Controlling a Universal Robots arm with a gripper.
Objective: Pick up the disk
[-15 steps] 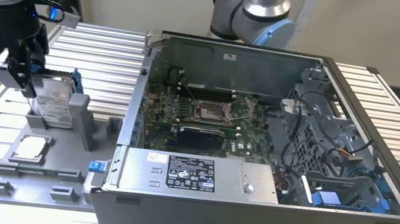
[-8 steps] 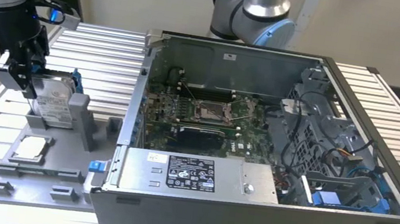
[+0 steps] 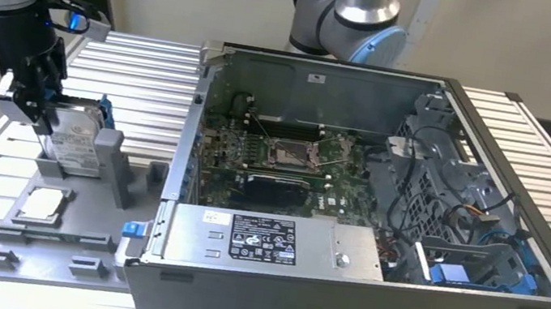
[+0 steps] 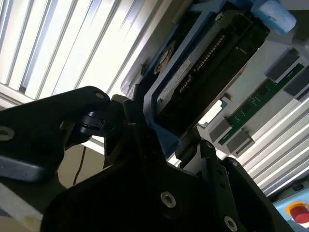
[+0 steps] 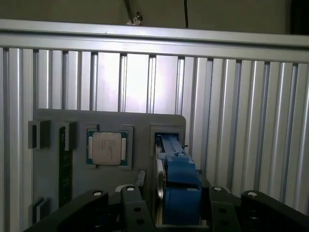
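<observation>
The disk point(image 3: 75, 139) stands on edge in a slot of the grey holder plate point(image 3: 44, 239) at the exterior view's left, silver with a white label and a blue bracket. My gripper point(image 3: 41, 115) reaches down over its upper part. In the first wrist view, the black fingers point(image 5: 137, 205) stand on either side of the disk's blue bracket point(image 5: 182, 191). In the second wrist view the disk point(image 4: 203, 63) lies between the same fingers point(image 4: 133, 113), its connector edge showing. The gripper point(image 5: 176, 195) is still open around the disk, whose lower end is still in the slot.
An open computer case point(image 3: 377, 211) takes up the middle and the exterior view's right. A square silver chip point(image 3: 42, 204) and a green memory stick point(image 5: 63, 166) lie on the holder plate. A second arm point(image 3: 346, 13) stands behind the case. The table point(image 3: 135, 68) is ribbed aluminium.
</observation>
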